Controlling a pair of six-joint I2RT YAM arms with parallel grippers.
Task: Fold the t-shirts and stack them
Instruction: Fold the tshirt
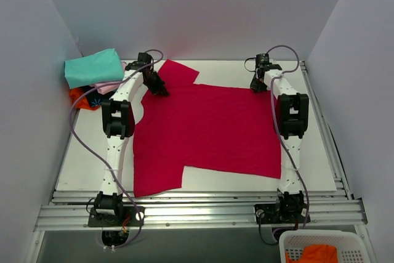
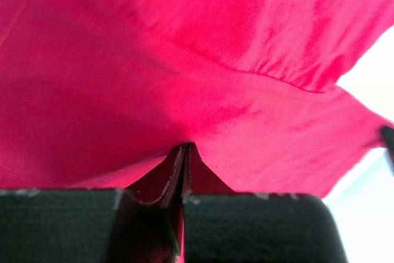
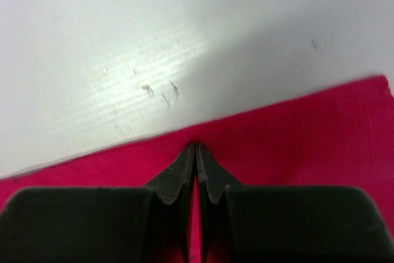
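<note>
Red shirt [image 1: 209, 133] is pinched at its far edge by the left gripper [image 2: 186, 151] and right gripper [image 3: 196, 151], and lies spread flat on the near side of them; both corners are best raised evenly, kept taut.

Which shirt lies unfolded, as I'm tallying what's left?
The crimson-red t-shirt, spread open mid-table; the teal t-shirt sits folded in the far-left corner.

Both arms reach forward, left end effector [image 2: 186, 147] and right end effector [image 3: 196, 147] pinched closed, wrists seemingly angled downward.
</note>
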